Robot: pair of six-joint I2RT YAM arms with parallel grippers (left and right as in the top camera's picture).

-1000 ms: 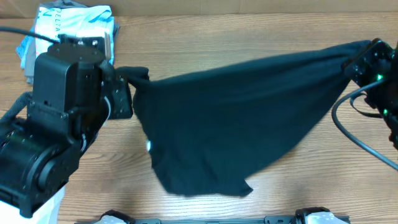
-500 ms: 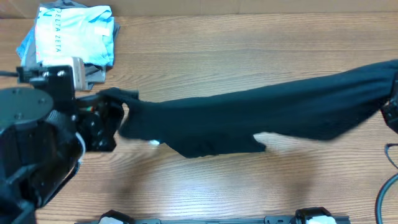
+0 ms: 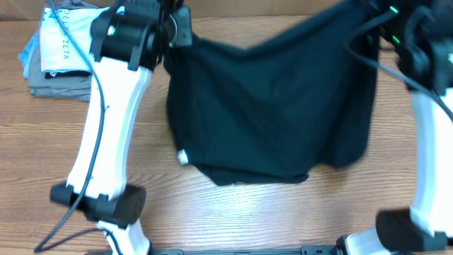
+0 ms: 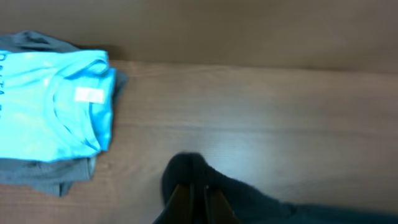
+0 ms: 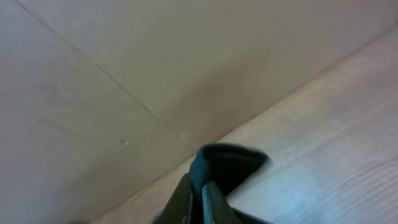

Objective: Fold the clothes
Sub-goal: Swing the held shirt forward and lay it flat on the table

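We see the black T-shirt (image 3: 269, 106) spread wide between the two arms. In the overhead view it lies to the right of the light blue T-shirt (image 3: 67, 35).

The left end effector (image 3: 177, 18) is clenched on one upper corner of the black T-shirt, just to the right of the light blue T-shirt. In the left wrist view its fingers (image 4: 180, 200) are pressed close together, with a bunch of dark cloth caught between them. The light blue T-shirt sits off to their left.

The right end effector (image 3: 362, 8) grips the opposite upper corner, well apart from the light blue T-shirt and at the far end of the dark cloth from it. In the right wrist view its fingers (image 5: 182, 200) are closed on a rounded fold of black fabric.

Between the two grips the upper edge of the black T-shirt sags in a shallow curve, and the body of the cloth spreads down over the table (image 3: 283, 212). We cannot tell whether the lower hem rests on the table or hangs just above it. A small white tag (image 3: 182, 156) shows at the lower edge of the black T-shirt, on the side nearer the light blue T-shirt.

The light blue T-shirt, which bears lettering, lies folded on top of grey garments (image 3: 60, 85). The grey cloth sticks out from under its near edge.
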